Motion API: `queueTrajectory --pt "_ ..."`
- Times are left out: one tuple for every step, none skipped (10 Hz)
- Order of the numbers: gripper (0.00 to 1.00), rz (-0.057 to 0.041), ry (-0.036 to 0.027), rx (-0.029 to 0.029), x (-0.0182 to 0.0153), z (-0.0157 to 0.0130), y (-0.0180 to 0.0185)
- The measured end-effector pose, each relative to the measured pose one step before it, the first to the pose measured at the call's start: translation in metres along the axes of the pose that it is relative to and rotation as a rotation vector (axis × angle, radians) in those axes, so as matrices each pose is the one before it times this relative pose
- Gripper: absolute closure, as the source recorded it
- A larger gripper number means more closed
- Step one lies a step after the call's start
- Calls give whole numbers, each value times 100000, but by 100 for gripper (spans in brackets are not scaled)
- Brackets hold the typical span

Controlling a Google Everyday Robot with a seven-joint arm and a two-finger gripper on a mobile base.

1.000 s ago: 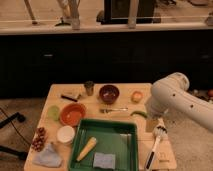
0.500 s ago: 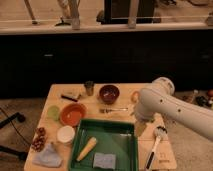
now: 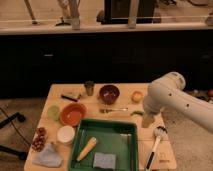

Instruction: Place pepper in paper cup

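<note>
The pepper (image 3: 135, 113) is a slim dark-green piece lying on the wooden table (image 3: 60, 92), right of the fork and below the orange fruit; its right end is hidden by my arm. The paper cup (image 3: 65, 134) is a short white cup standing at the left, just outside the green tray's left wall and below the orange bowl. My gripper (image 3: 148, 121) hangs from the white arm and points down, just right of the pepper and far right of the cup.
A green tray (image 3: 129, 150) holds a pale yellow vegetable (image 3: 86, 148) and a grey-blue sponge (image 3: 104, 160). Around it are an orange bowl (image 3: 73, 114), dark red bowl (image 3: 109, 93), metal cup (image 3: 89, 87), orange fruit (image 3: 136, 96), fork (image 3: 112, 110), brush (image 3: 155, 145), grapes (image 3: 39, 139) and cloth (image 3: 47, 156).
My arm has moved slightly sideways and the gripper is still near the pepper. The objects on the table have not moved.
</note>
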Motion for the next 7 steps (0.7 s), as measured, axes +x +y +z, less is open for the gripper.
queueTrajectory --pt "20 1475 -688 1232 322 -73 -651" --pt "20 1789 -878 796 210 19 -389" --pt "20 1862 -489 913 381 77 -383" --pt "20 1483 -338 489 270 263 -243" --pt "20 1686 -762 513 125 538 -308" --pt "20 1929 -1103 153 154 760 -279" --pt "20 1481 -537 -77 329 483 -134"
